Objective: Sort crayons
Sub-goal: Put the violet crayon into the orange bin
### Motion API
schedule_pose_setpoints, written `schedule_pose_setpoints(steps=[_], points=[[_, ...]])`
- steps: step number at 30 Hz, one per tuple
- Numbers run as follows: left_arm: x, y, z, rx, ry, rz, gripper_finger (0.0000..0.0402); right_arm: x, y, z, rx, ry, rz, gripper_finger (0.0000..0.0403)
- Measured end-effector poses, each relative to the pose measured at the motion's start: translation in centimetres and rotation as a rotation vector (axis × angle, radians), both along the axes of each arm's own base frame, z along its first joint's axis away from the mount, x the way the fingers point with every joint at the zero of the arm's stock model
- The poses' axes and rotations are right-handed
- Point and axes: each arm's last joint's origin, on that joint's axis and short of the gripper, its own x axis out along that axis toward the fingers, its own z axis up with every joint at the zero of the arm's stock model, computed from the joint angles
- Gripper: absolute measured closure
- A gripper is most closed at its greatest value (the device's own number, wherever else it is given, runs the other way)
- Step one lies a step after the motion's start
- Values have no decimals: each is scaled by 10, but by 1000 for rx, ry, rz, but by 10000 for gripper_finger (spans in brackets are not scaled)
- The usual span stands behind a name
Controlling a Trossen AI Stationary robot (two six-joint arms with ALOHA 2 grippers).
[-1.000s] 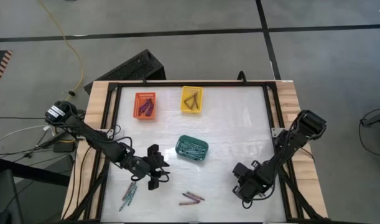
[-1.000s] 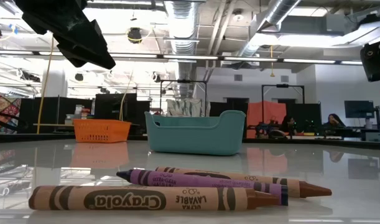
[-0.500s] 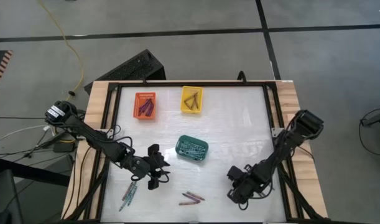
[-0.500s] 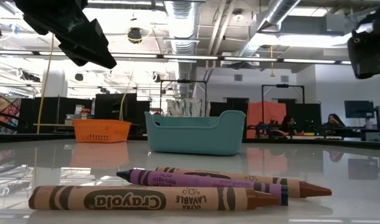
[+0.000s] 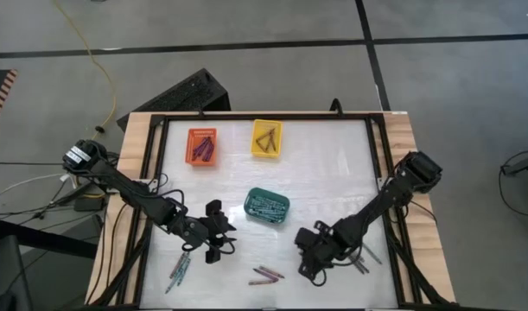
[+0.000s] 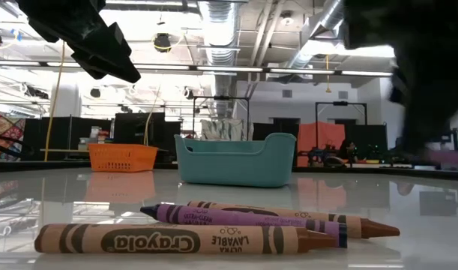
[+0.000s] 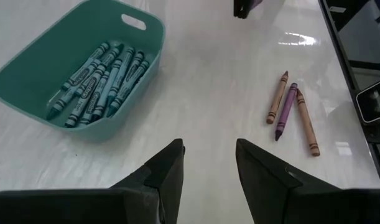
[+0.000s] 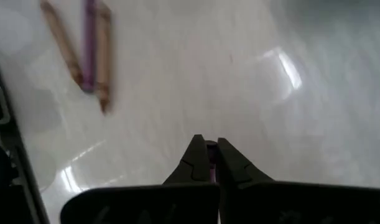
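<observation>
Three crayons (image 6: pixel 214 225), two brown, one purple, near table's (image 5: pixel 333 164) front edge; right gripper (image 8: pixel 207 163) clenched on a purple sliver; left gripper (image 7: pixel 208 168) released.

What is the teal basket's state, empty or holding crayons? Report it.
Holding crayons. In the left wrist view the teal basket has a batch of teal crayons lying on its floor, below the rim.

Right gripper (image 5: pixel 310 262) jaws closed; left gripper (image 5: pixel 219 243) parted.
</observation>
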Motion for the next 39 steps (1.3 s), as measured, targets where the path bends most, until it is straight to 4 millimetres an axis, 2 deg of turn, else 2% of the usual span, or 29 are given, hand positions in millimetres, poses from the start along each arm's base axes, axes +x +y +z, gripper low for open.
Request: schedule_pose_setpoints(steps=[9,16,22,26,31,39], points=[[-1,2,-2,53,13,27,267,37,-23,43,-153,-133,128,402],[-3,9,-4,234,-1,124,267,63,-51,78,-292,-234,199,402],[1,21,0,421,-29,204,267,82,-83,108,-418,-297,227,402],[12,42,3,407,-11,156,267,91,-109,128,-501,-325,231,402],[22,80,5,453,41,151,267,98,-145,152,-581,-340,231,402],[18,148,27,411,5,176,267,102,-199,175,-637,-386,238,402]])
